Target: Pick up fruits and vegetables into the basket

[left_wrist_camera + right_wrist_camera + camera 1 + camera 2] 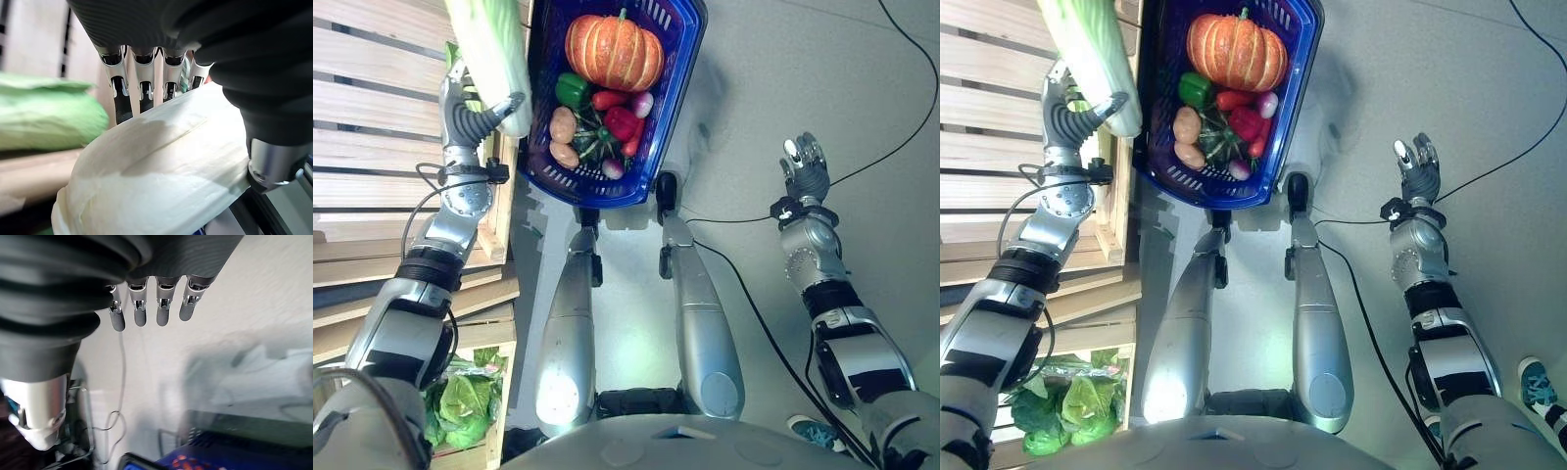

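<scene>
My left hand (462, 110) is shut on a long pale-green napa cabbage (494, 54), held up at the left rim of the blue basket (673, 88). In the left wrist view the cabbage's white stalk (161, 161) lies between the fingers (142, 88) and the thumb. The basket holds an orange pumpkin (614, 49), a green pepper (572, 89), red peppers (622, 122), potatoes (563, 125) and small purple-white radishes (642, 103). My right hand (805, 166) hangs open over the bare floor to the right, holding nothing; its straight fingers (164, 308) show in its wrist view.
Wooden slatted crates (372, 127) stand on the left beside the basket. A lower crate holds leafy green lettuce (465, 397). Another green vegetable (44, 117) lies behind the cabbage in the left wrist view. Grey floor (783, 69) stretches to the right.
</scene>
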